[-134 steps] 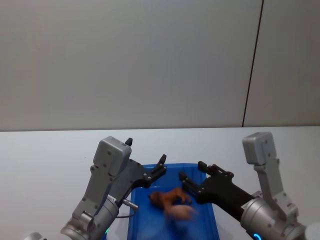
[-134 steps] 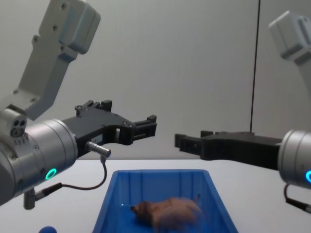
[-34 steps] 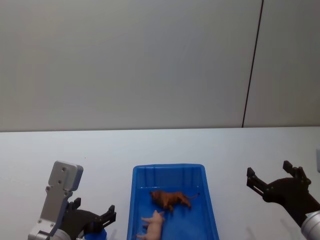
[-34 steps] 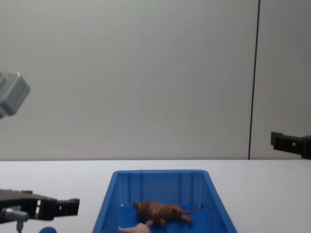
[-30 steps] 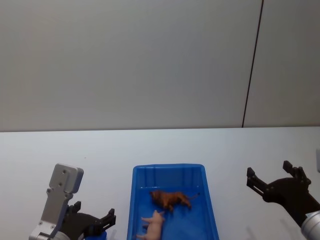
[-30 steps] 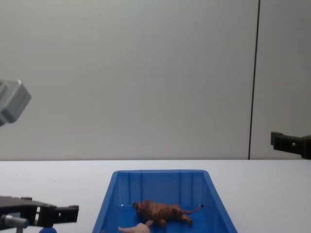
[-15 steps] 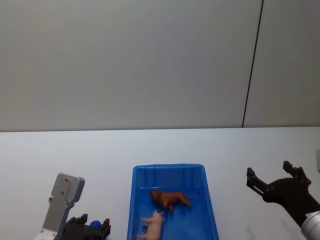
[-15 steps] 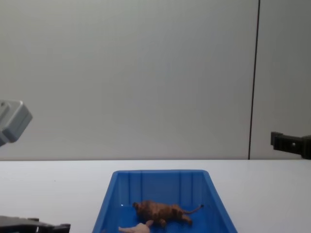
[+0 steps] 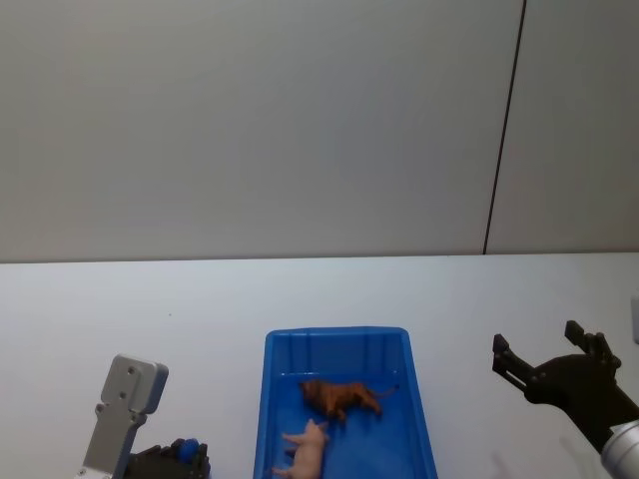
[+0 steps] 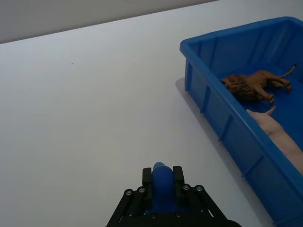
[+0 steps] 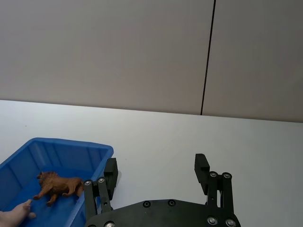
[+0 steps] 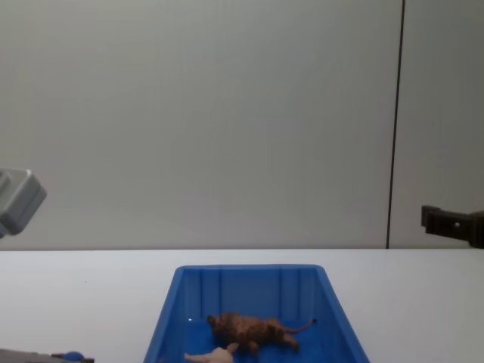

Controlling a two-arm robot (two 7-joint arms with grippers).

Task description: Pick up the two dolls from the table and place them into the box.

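The two dolls lie inside the box (image 9: 334, 334) on the table (image 9: 200, 299). The reddish-brown lion (image 9: 339, 396) (image 10: 253, 82) (image 11: 59, 183) (image 12: 249, 330) rests on its side mid-box. The pale pink pig (image 9: 308, 447) (image 10: 279, 139) (image 12: 215, 354) lies just nearer me. My left gripper (image 9: 178, 457) (image 10: 163, 171) is low at the near left of the box, its fingers pressed on both sides of a small blue ball (image 9: 185, 446) (image 10: 162, 184). To the right of the box my right gripper (image 9: 537, 347) (image 11: 156, 165) hovers open and holds nothing.
Bare white tabletop stretches left, right and behind the box up to a grey wall. A dark vertical seam (image 9: 504, 130) runs down the wall at the right.
Both grippers have drawn back from above the box, and the dolls have settled inside. Over the last second the left gripper sank around the blue ball. The right arm stayed still.
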